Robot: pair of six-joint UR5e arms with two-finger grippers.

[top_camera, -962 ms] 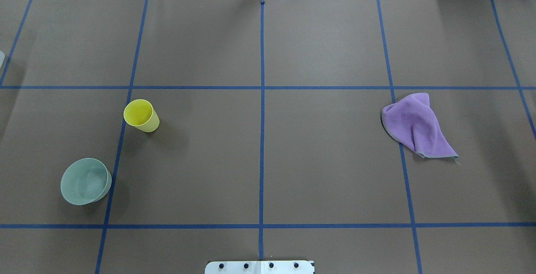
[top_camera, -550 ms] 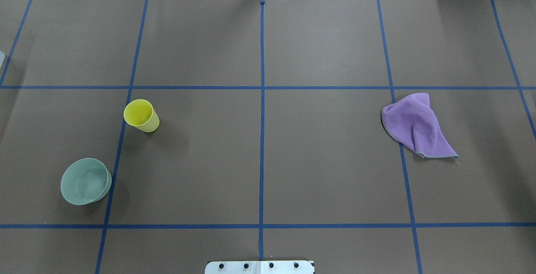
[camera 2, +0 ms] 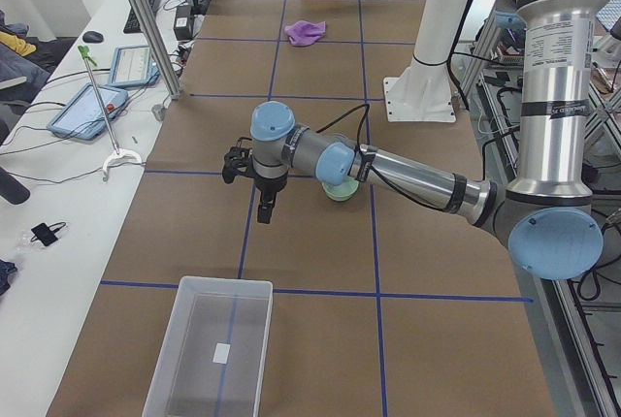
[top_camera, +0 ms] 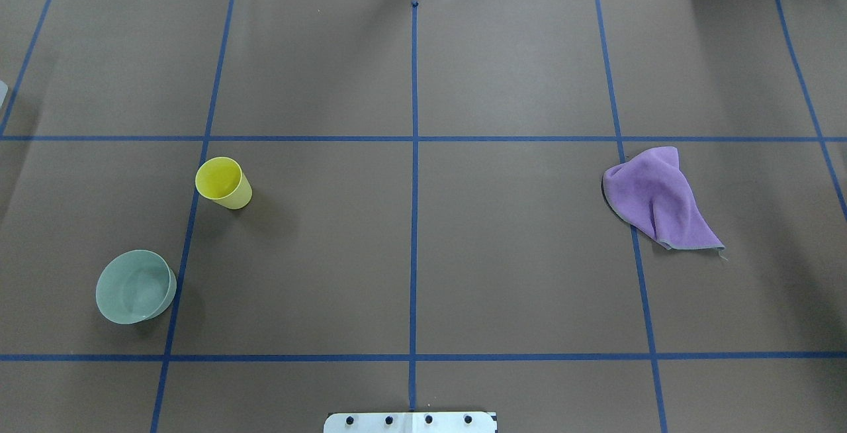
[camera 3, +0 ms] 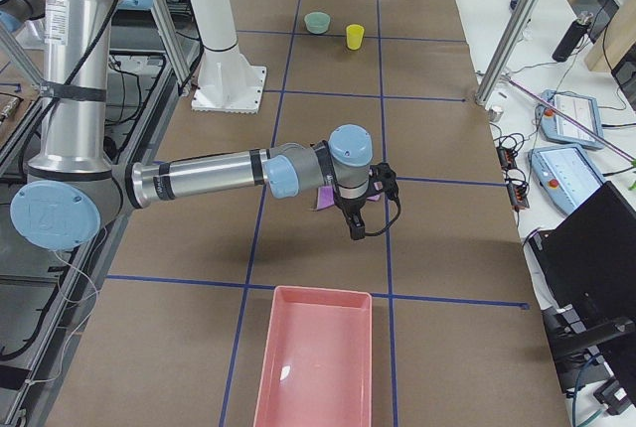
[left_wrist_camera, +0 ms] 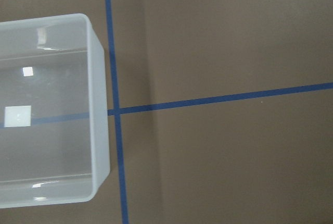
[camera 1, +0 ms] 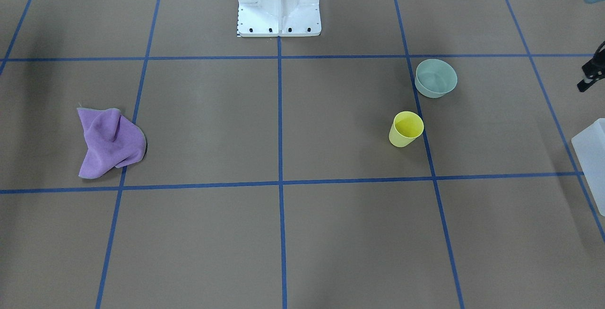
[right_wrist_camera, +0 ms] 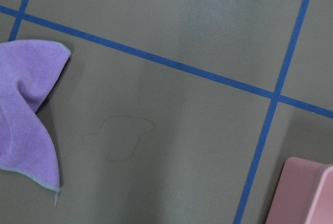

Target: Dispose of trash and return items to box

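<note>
- Two UR5e arms hang over the brown-papered table (top_camera: 516,62), nothing in either gripper. By the look of it, the clear-up has not yet begun.
- Landmark: the white pedestal (camera 1: 279,4).
  - The purple cloth (top_camera: 658,198) lies crumpled well out to the pedestal's right (robot's own right).
  - The yellow cup (top_camera: 223,183) and green bowl (top_camera: 135,286) stand upright to its left, near each other but apart, with the bowl the closer of the two to the pedestal.
  - The clear box (camera 2: 213,349) sits at the table's end far to the pedestal's left.
  - The pink bin (camera 3: 316,357) sits at the end far to its right.
- Right gripper (camera 3: 354,228): seen only from the side cam, but the jaws are parted. It hangs above the table just beside the cloth, on the side away from the pedestal.
  - The right wrist cam has the cloth at the frame's left edge, so the cloth is not under the jaws.
  - A corner of the pink bin shows at that frame's lower right.
- Left gripper (camera 2: 264,209): jaws also parted; only a sliver shows in the front view. It hangs farther out from the pedestal than the cup and bowl, well apart from both, and its wrist cam looks down on the clear box and bare paper.
- Likely first step, as a judgement: a pick, cloth for the right arm, cup or bowl for the left.
  - For the cloth, shift back toward the pedestal until a raised fold sits between the jaws, then come straight down and pinch the fold, not a flat edge.
  - For the cup, approx. centre one finger inside the rim and one outside, and squeeze lightly. It looks light enough to tip if nudged.
</note>
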